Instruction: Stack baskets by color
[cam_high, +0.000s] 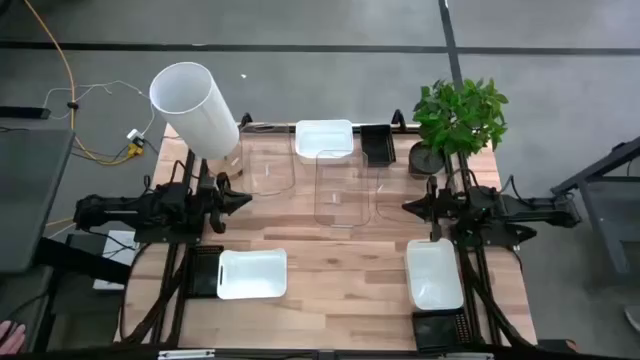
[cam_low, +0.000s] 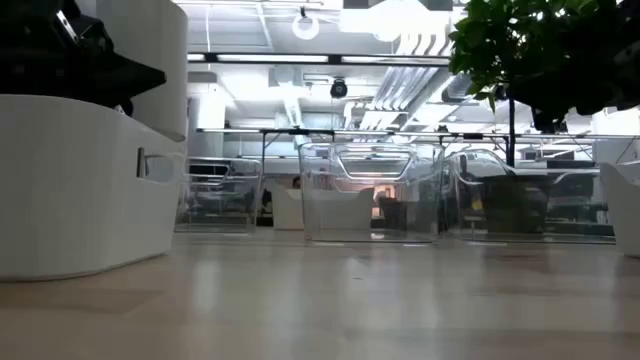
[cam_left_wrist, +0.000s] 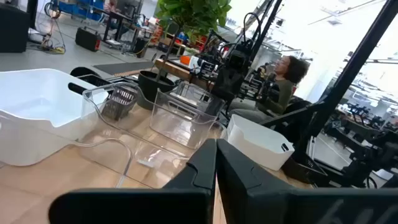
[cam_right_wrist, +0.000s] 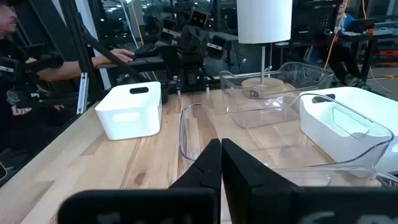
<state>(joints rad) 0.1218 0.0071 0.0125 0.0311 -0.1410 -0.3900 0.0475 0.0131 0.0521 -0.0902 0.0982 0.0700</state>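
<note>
Baskets light, thin rigid plastic, slick. I'd pinch rim of clear bin (cam_high: 343, 188). Left gripper (cam_high: 240, 199) and right gripper (cam_high: 410, 206): fingers closed, empty, above desk (cam_high: 340, 270).

3 clear baskets (cam_high: 345, 185) upright mid-table, white baskets (cam_high: 252, 274) at back & front, black baskets (cam_high: 377, 145) at edges

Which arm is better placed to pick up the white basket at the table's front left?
Probably the left. Its end effector, shut and empty, is on the same side as that white basket; the right end effector waits across the table.
</note>
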